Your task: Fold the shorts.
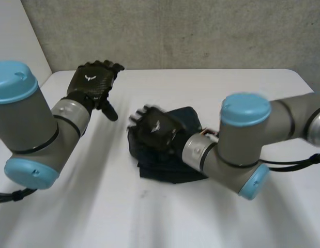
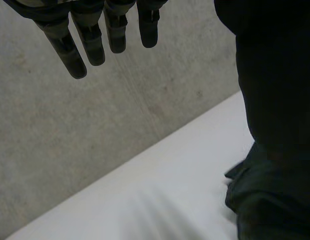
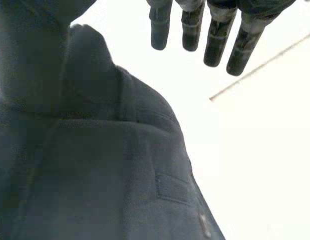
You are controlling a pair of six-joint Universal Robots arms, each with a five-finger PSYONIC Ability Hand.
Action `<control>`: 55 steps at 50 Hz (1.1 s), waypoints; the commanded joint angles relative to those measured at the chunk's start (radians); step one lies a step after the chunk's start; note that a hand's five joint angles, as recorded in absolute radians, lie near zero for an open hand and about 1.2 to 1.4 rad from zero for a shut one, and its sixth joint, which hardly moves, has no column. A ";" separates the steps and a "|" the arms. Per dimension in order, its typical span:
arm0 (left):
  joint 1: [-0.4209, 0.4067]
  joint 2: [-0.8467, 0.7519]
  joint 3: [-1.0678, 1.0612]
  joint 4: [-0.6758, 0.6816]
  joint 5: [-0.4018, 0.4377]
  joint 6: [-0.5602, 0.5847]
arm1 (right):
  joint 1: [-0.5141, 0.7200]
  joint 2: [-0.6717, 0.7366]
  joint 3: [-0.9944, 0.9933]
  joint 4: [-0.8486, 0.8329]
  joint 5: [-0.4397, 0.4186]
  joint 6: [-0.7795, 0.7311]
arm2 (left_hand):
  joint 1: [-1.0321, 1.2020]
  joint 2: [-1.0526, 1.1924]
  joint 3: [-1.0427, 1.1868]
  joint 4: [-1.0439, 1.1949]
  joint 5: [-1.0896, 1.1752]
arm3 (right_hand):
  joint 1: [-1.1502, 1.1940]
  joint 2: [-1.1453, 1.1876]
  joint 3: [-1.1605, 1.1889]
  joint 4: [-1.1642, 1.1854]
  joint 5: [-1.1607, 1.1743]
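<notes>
Dark shorts (image 1: pixel 172 168) lie as a compact layered bundle mid-way across the white table (image 1: pixel 149 217); folding looks mostly done, perhaps a final flattening left. Right hand (image 1: pixel 155 129) sits over them with straight fingers, gripping nothing; left hand (image 1: pixel 92 80) is raised well apart, fingers spread

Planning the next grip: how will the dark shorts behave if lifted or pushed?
The shorts lie bunched in soft folds, so they would probably droop if lifted by one edge. Pushed across the table, they would likely crumple rather than slide whole.
</notes>
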 commanded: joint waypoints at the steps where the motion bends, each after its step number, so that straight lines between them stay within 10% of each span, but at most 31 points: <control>1: -0.039 -0.100 0.169 -0.017 0.004 -0.020 | -0.114 -0.165 -0.009 -0.004 0.184 0.450 | 0.009 -0.003 -0.019 -0.008 -0.023 | -0.039 -0.061 -0.059 -0.069 -0.095; 6: -0.114 -0.234 0.302 -0.092 0.008 -0.074 | -0.157 -0.160 -0.017 0.012 0.198 0.644 | 0.009 -0.003 -0.019 -0.008 -0.023 | -0.039 -0.061 -0.059 -0.069 -0.095; 34: -0.166 -0.505 0.418 -0.388 -0.164 -0.015 | -0.186 0.127 -0.137 0.255 0.299 0.468 | 0.024 0.012 -0.004 0.007 -0.008 | -0.039 -0.061 -0.059 -0.069 -0.095; 45: -0.178 -0.235 0.406 -0.389 -0.139 -0.026 | -0.235 -0.128 -0.107 0.240 0.344 0.520 | 0.009 -0.003 -0.019 -0.008 -0.023 | -0.039 -0.061 -0.059 -0.069 -0.095; 55: 0.068 0.167 0.361 -0.515 -0.066 -0.126 | -0.316 -0.427 -0.051 0.212 0.543 0.686 | 0.033 0.020 0.005 0.016 0.001 | -0.039 -0.061 -0.059 -0.069 -0.095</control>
